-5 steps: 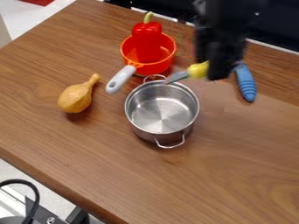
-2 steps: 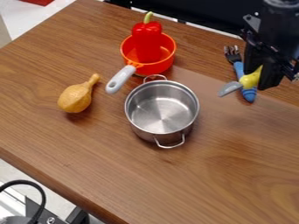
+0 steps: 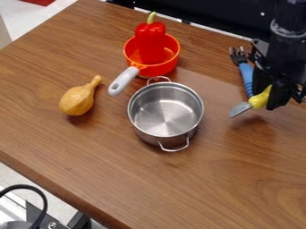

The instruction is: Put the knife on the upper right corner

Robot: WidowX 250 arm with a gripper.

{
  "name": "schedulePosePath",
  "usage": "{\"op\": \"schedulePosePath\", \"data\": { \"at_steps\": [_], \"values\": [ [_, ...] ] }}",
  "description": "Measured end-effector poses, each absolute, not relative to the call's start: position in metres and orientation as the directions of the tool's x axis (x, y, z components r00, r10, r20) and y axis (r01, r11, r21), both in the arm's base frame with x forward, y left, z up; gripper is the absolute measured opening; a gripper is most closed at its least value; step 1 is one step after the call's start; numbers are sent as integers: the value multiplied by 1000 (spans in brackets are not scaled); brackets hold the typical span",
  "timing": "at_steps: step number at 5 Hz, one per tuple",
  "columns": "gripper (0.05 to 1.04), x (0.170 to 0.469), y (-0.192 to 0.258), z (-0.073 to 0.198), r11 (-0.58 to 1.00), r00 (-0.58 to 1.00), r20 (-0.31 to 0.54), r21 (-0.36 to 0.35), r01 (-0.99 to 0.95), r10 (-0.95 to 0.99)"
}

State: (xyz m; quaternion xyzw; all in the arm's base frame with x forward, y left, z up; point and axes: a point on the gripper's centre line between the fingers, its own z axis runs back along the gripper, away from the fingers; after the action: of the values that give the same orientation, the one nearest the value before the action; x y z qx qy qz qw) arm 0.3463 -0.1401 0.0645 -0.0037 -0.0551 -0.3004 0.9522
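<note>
- Surface (image 3: 90, 147): 1, wood. Carries 1 pot, 1 pan, 1 pepper, 1 gourd-shaped thing, 1 fork.
- Arm (image 3: 290, 38): 1, black. In from the top edge at far right, hanging down over the right side of the surface. Jaws at its low end, pointing down, right of the pot and well apart from it. Jaws closed on the knife, yellow handle pinched between them.
- Pot (image 3: 165, 112): 1, steel, upright, near mid-surface. 2 loop handles, one toward the pan, one on the near side. Inside shows bare metal.
- Pan (image 3: 160, 69): 1, orange, upright, just behind the pot. 1 grey-white handle, angled down-left.
- Pepper (image 3: 149, 42): 1, red, green stem up. Stands in the pan, top well above the rim.
- Gourd-shaped thing (image 3: 77, 100): 1, yellow-orange, left of the pot, apart from it. Lies with its thin neck toward upper right.
- Fork (image 3: 245, 74): 1, dark tines, blue handle. Right of the pan, tines toward the back edge. Handle end runs down to beside the knife, part hidden by the jaws.
- Knife (image 3: 258, 101): 1, yellow handle, grey blade. In the jaws, right side of the surface, blade tilted down-left toward the pot. Shadow on the wood near the blade; contact with the surface: can't tell.
</note>
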Motion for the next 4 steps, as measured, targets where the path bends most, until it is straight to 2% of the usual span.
{"op": "schedulePosePath", "data": {
  "at_steps": [1, 2, 4],
  "values": [
    [402, 348, -139, 57, 826, 820, 104, 18, 564, -562],
    [449, 345, -138, 52, 831, 827, 103, -2, 556, -553],
    [977, 342, -133, 51, 839, 838, 81, -33, 543, -539]
  ]
}}
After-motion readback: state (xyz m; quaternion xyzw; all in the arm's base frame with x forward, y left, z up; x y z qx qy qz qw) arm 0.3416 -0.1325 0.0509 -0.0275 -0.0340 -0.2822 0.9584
